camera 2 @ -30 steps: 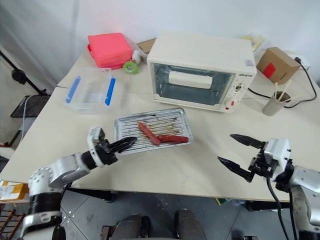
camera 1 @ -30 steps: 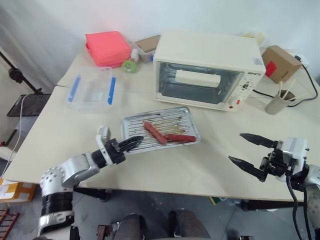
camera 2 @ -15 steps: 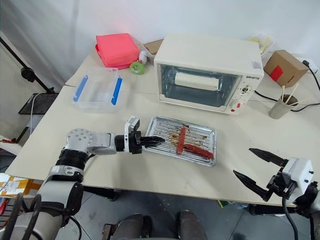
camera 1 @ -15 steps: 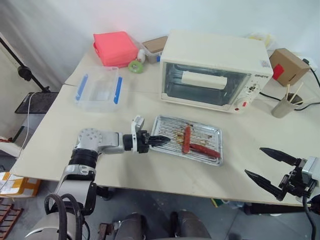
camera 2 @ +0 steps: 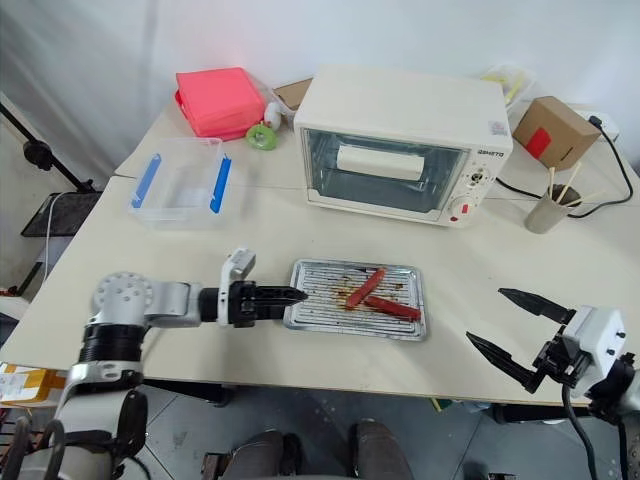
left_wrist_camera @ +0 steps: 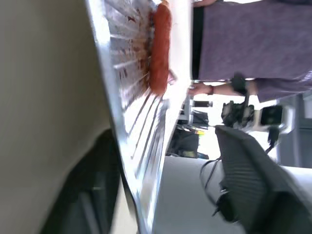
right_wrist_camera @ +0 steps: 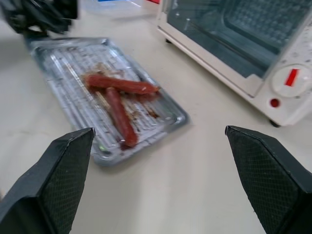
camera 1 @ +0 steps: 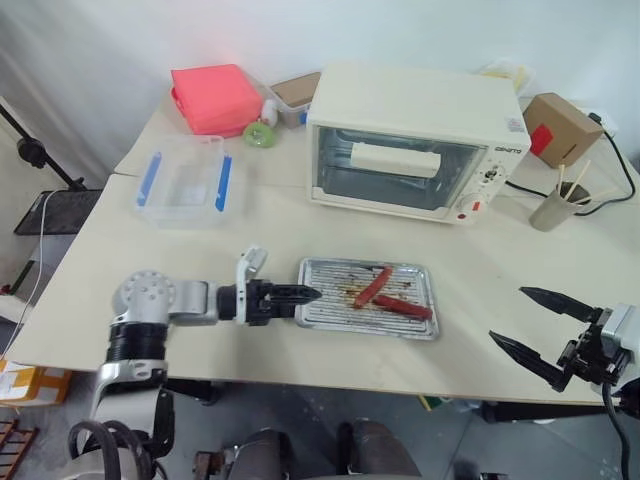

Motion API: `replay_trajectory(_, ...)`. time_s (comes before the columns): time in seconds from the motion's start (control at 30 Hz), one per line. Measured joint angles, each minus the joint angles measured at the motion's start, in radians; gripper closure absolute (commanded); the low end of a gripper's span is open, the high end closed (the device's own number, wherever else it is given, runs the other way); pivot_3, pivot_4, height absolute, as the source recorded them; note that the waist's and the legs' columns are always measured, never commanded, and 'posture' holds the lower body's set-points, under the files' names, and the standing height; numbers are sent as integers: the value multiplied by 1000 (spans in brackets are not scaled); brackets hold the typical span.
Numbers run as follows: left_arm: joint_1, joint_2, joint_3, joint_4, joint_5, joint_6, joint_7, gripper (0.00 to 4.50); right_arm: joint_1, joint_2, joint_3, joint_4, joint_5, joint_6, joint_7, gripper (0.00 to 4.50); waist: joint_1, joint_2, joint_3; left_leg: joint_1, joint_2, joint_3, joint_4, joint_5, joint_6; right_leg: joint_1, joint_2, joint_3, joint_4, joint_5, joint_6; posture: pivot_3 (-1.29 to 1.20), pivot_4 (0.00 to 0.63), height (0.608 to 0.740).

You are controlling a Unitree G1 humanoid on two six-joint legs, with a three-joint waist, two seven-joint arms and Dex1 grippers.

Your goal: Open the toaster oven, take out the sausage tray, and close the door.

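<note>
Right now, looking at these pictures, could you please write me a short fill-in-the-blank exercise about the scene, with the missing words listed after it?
1. The tray lies on the table and holds ____ red sausages.
2. The oven door is ____.
3. The left gripper is at the tray's ____ end.
4. The jaws of the right gripper stand ____.

Missing words: two; shut; left; open

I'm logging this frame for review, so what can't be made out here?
- Whether the left claw touches the sausage tray: its tips overlap the tray's rim in the eye views.
- Toaster oven knob markings: too small.
- Contents of the grey cup beyond the sticks: hidden by its wall.
</note>
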Motion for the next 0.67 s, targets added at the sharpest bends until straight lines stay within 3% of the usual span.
replay_trajectory(0.07, 38, 39, 22, -78, -1, 1, -21, 325, -30, -2, 32, 18, -6, 0, 12, 0, 11, 0, 0, 0, -2, -3, -1, 2, 0, 0, -1, -2, 0, 0, 0, 0, 150, 740)
replay_trajectory(0.1, 165, 169, 30, -239, 4, -50, -100, 106, -82, -9, 55, 50, -8, -5, 33, 0, -9, -2, 2, 1, -1, -1, -5, 1, -1, 0, -1, 0, -1, 0, -1, 0, 150, 740)
replay_trajectory(0.23, 299, 300, 81, -371, 68, -221, -238, 106, -127, -13, 84, 94, -9, 1, 57, 0, -1, 2, 3, 1, -1, -2, -7, 1, -1, 0, -1, -2, -2, -1, -3, 0, 150, 740)
replay_trajectory(0.27, 377, 341, 73, -429, 134, -366, -332, 106, -147, -14, 100, 97, -8, 2, 67, 0, -1, 2, 3, 1, -1, -2, -7, 1, -1, -1, -1, -2, -2, -2, -3, 0, 150, 740)
replay_trajectory(0.3, 413, 358, 68, -449, 173, -435, -377, 106, -147, -17, 100, 99, -7, 2, 72, 0, 0, 2, 3, 1, -1, -2, -8, 1, -2, -1, -1, -2, -3, -2, -4, 0, 150, 740)
replay_trajectory(0.4, 539, 372, 60, -488, 428, -895, -503, 106, -179, -34, 122, 110, -5, 7, 104, 0, 5, 2, 3, 0, -3, -4, -9, 0, -2, 0, -5, -5, -5, -2, -5, 0, 150, 740)
replay_trajectory(0.53, 547, 386, 37, -419, 675, -1408, -641, 106, -211, -55, 178, 97, -4, 1, 175, 0, 6, 4, 3, -2, -4, -3, -11, -3, -3, 0, -12, -11, -7, -2, -6, 0, 150, 740)
replay_trajectory(0.67, 524, 343, 24, -317, 742, -1575, -663, 106, -219, -59, 183, 97, -3, 3, 191, 0, 3, 5, 3, -5, -4, -5, -10, -1, 5, -1, -12, -14, -9, -2, -5, 0, 150, 740)
